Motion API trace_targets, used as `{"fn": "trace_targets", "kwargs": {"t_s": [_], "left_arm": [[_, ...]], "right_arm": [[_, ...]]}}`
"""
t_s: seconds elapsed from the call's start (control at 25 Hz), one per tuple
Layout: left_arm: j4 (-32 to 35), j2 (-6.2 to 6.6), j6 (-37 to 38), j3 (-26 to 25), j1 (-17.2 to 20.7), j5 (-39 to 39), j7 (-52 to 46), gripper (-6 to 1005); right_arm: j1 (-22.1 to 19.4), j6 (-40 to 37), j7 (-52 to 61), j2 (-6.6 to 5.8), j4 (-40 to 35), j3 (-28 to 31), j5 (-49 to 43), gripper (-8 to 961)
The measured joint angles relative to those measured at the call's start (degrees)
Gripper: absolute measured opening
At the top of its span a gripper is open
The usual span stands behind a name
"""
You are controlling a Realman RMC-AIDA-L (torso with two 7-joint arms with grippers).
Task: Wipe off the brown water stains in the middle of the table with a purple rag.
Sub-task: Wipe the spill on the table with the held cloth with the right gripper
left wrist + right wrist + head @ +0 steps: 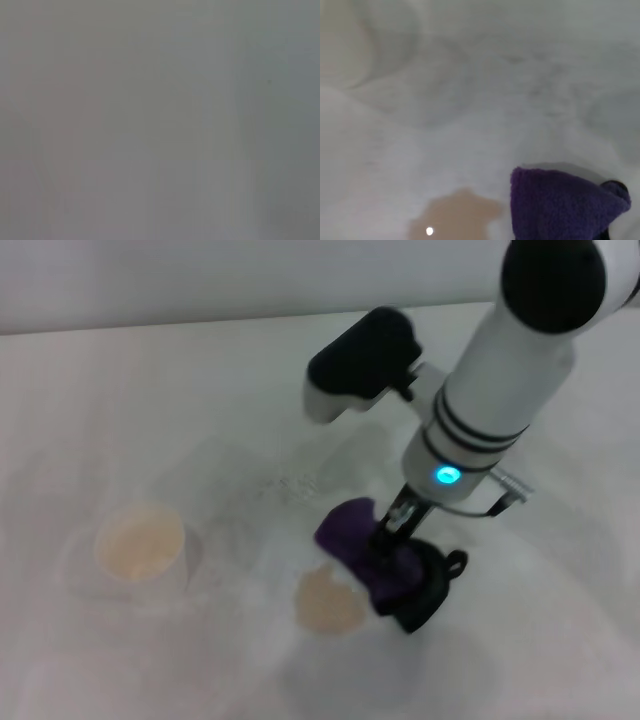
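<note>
The purple rag [372,555] lies bunched on the white table [180,400], its black edge and loop on the right. My right gripper [392,533] comes down from above and is shut on the purple rag. Just left of the rag sits the brown water stains blotch [327,602], pale tan, touching the rag's edge. In the right wrist view the purple rag [565,210] fills the lower right and the brown water stains [455,216] lie beside it. My left gripper is out of view; the left wrist view shows only plain grey.
A round white cup [141,546] with tan inside stands at the left of the table. The table's far edge runs along the top of the head view. Open tabletop lies behind and to the right of the rag.
</note>
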Motion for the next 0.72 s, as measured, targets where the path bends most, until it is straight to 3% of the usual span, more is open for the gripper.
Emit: {"fn": "trace_targets", "kwargs": {"t_s": [0.32, 0.72], "left_arm": [[0.0, 0.00, 0.4, 0.0, 0.4, 0.0, 0.2, 876], [0.0, -0.06, 2.1, 0.6, 0.6, 0.0, 2.2, 876]], "right_arm": [[0.2, -3.7, 1.9, 0.00, -3.1, -8.1, 8.1, 104], [0.4, -6.6, 2.3, 0.00, -3.7, -13.0, 12.5, 103]]}}
